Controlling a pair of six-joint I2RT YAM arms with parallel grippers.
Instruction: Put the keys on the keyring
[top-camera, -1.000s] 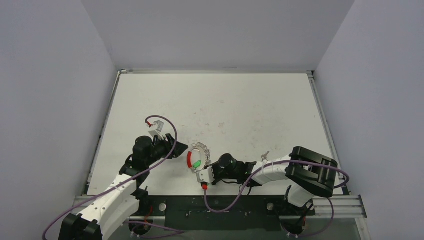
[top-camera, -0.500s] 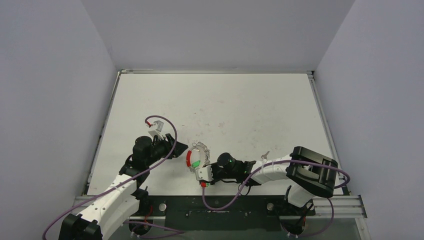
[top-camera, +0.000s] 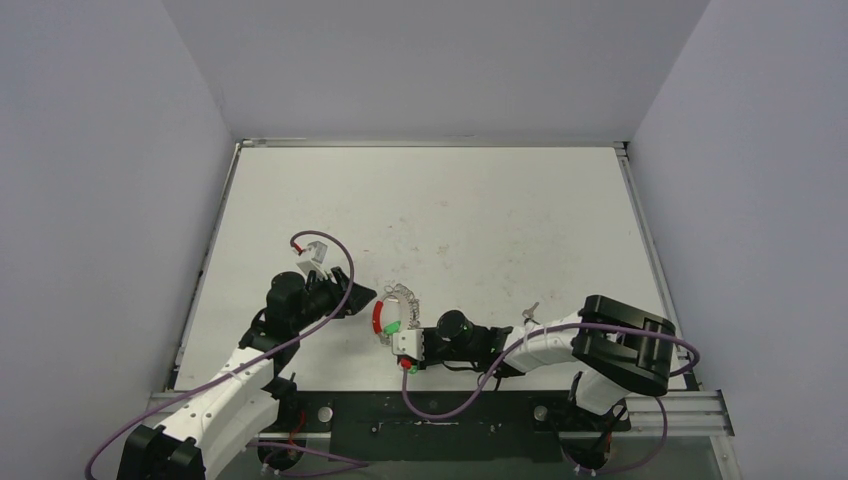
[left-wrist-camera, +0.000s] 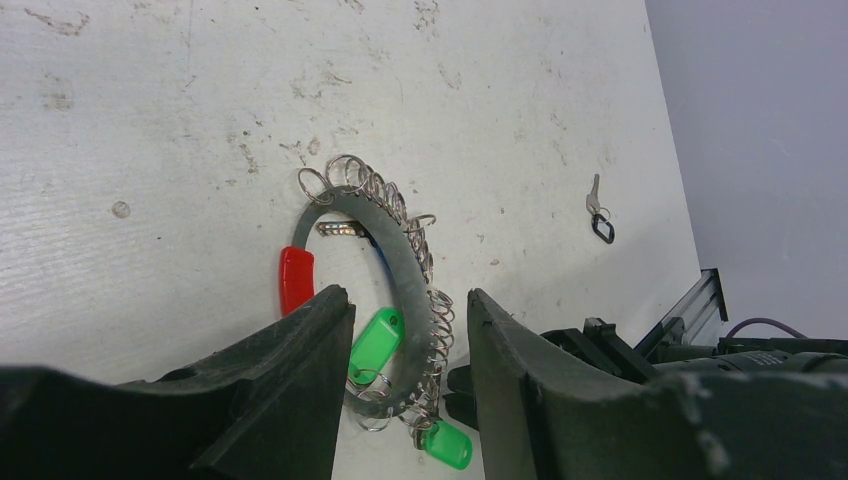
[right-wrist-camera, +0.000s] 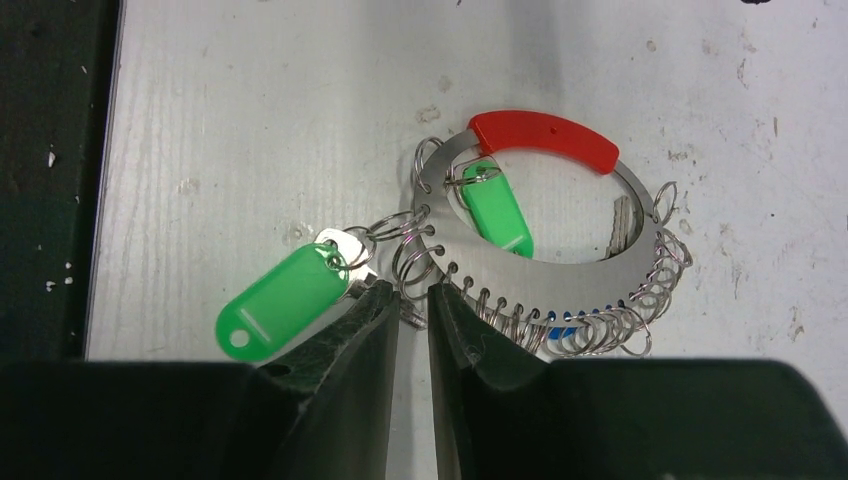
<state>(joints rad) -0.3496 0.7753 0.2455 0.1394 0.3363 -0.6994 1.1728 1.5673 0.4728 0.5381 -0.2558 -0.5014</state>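
**Right arm creeps up to the ring**

In the last second the right end effector (right-wrist-camera: 412, 300) has slid a little way toward the keyring (top-camera: 398, 312). Its tips are now right at the near edge of the ring. The left end effector (left-wrist-camera: 408, 305) has not moved. It waits just beside the ring on the other side, with its fingers apart and nothing between them.

The keyring lies flat on the counter (top-camera: 480, 220), between the two arms, and it has hardly moved. Its red part (right-wrist-camera: 545, 140) is on the far side from the right arm. One green tag (right-wrist-camera: 497, 215) sits inside the ring and hangs from a little wire loop on the band. Another green tag with a key (right-wrist-camera: 285, 295) lies outside the ring, and its small loop touches the ring's coils. I cannot tell if it is hooked on yet.

The right fingers are almost together, with only a thin slit between them. A bit of wire shows at the slit, but I cannot tell if it is pinched.

I think the right arm is trying to work that outside key onto the coil, so this small move brings it close enough to try.

One more key (top-camera: 530, 311) lies alone on the counter, well apart from the ring, so the job is not finished.
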